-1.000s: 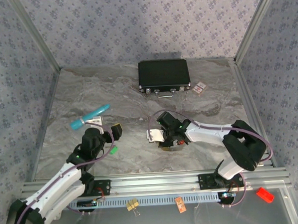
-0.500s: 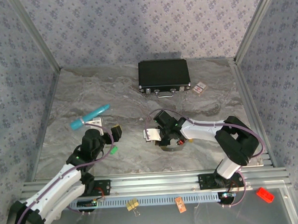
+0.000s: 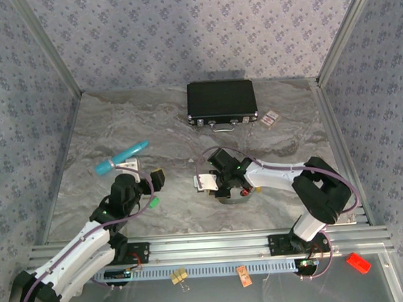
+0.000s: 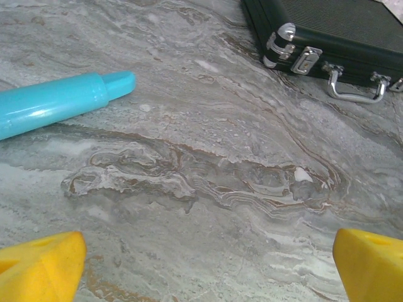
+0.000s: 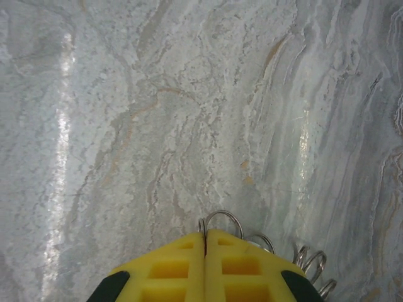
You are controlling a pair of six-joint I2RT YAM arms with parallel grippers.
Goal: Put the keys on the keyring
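My right gripper [image 3: 221, 184] is low over the middle of the table. Its yellow fingertips [image 5: 205, 238] are pressed together on a thin metal ring [image 5: 221, 218] that pokes out in front of them. More small rings [image 5: 313, 259] show to its right; I cannot tell whether the pinched ring is the keyring itself. A grey hoop [image 3: 230, 199] and a red key head [image 3: 243, 191] lie beside this gripper. A small green piece [image 3: 153, 202], apparently a key, lies by my left arm. My left gripper [image 4: 208, 270] stands wide open over bare marble, nothing between its yellow fingers [image 4: 38, 267].
A black case [image 3: 222, 100] with a metal handle [image 4: 351, 94] stands at the back. A turquoise pen [image 3: 122, 158] lies left of centre, just ahead of my left gripper. Small cards [image 3: 272, 117] lie right of the case. A clip, an orange tag and a red piece sit below the front rail.
My right gripper has closed fully on the ring and shifted slightly left, its elbow drawing inward. The left arm has stayed still.
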